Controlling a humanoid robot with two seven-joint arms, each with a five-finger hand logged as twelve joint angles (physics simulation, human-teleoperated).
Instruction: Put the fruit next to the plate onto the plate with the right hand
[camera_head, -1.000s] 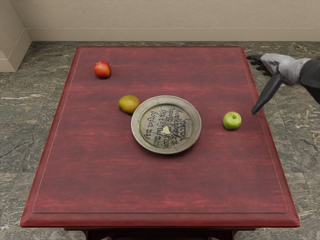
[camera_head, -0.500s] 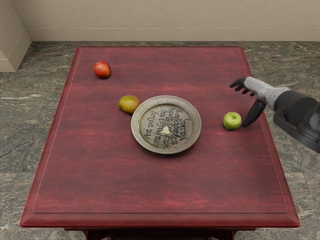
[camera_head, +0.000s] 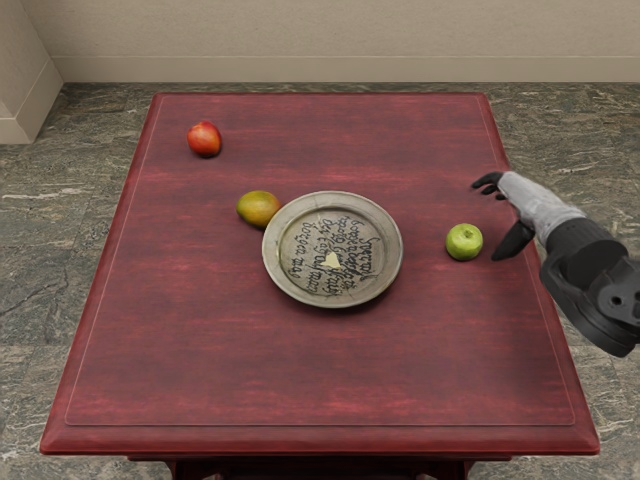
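Observation:
A round grey plate with dark lettering lies in the middle of the red table. A yellow-orange mango rests just off the plate's left rim, almost touching it. A green apple sits to the right of the plate, a short gap away. A red apple lies at the far left. My right hand hovers just right of the green apple, fingers spread, holding nothing. Its arm comes in from the lower right. The left arm does not show.
The red wooden table has a raised border near its edges. Stone floor surrounds it, and a beige wall runs along the back.
My right hand has come down and forward from the table's right edge toward the green apple, and the forearm now fills more of the lower right. The fruits and plate have not moved.

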